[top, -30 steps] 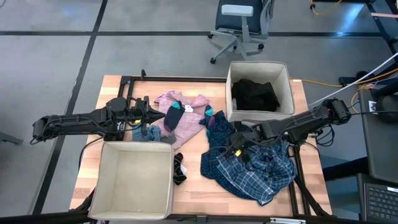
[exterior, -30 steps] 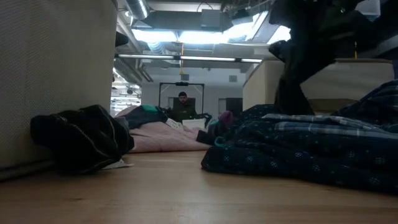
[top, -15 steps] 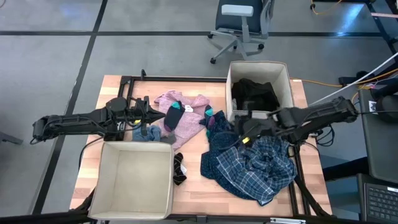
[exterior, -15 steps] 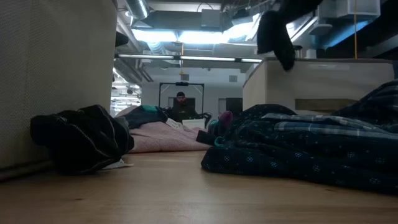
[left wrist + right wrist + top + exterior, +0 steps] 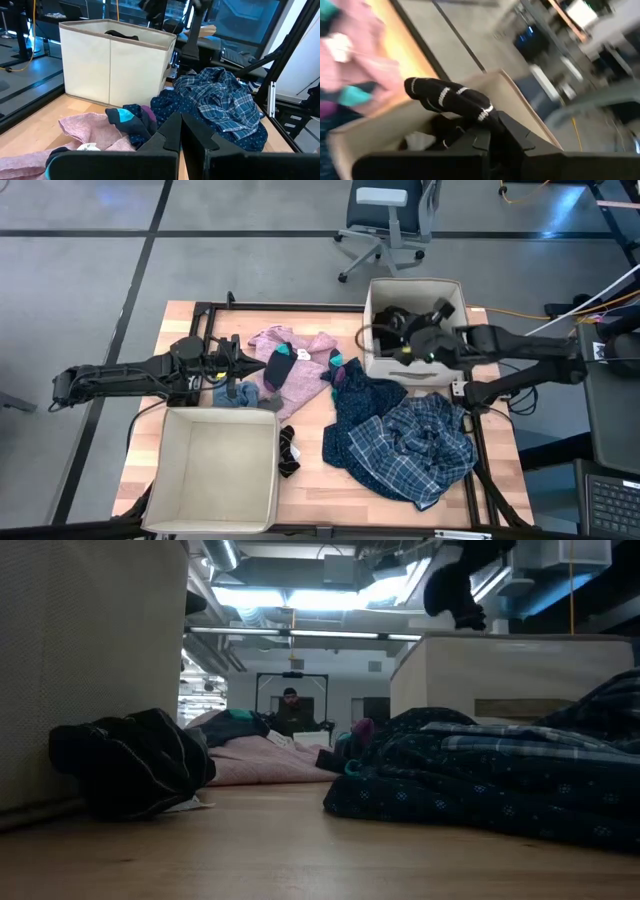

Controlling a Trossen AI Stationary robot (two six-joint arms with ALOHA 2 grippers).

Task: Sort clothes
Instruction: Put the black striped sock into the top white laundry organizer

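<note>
1. A black sock with white stripes [image 5: 451,102] hangs pinched in the right gripper [image 5: 405,340], whose fingers are clamped tight on it. It dangles over the far beige bin [image 5: 373,305], at about one o'clock from the table's middle. In the low view the same dark piece [image 5: 452,587] hangs just above that bin's rim.
2. I judge it very light and limp: it will drape and swing from any pinch point. It should drop cleanly once the fingers part, provided the cloth does not catch on a finger.
3. Dark garments [image 5: 410,330] already lie in that bin, so this looks like the dark-colours pile.
4. Next outward, at about four o'clock, the blue-white plaid shirt [image 5: 425,450] lies heaped over a dark blue dotted piece [image 5: 355,405]. The heap is soft and bulky; a raised fold near its top looks the best place to pinch, and one grab may lift both layers.
5. At eleven o'clock lies the pink patterned top [image 5: 300,355] with a teal-toed sock [image 5: 280,365] on it. A small dark striped piece [image 5: 288,450] lies at six o'clock, beside the near bin [image 5: 170,480].
6. The left gripper [image 5: 235,363] waits at nine o'clock, fingers pressed together and holding nothing, near a small blue denim item [image 5: 232,393].
</note>
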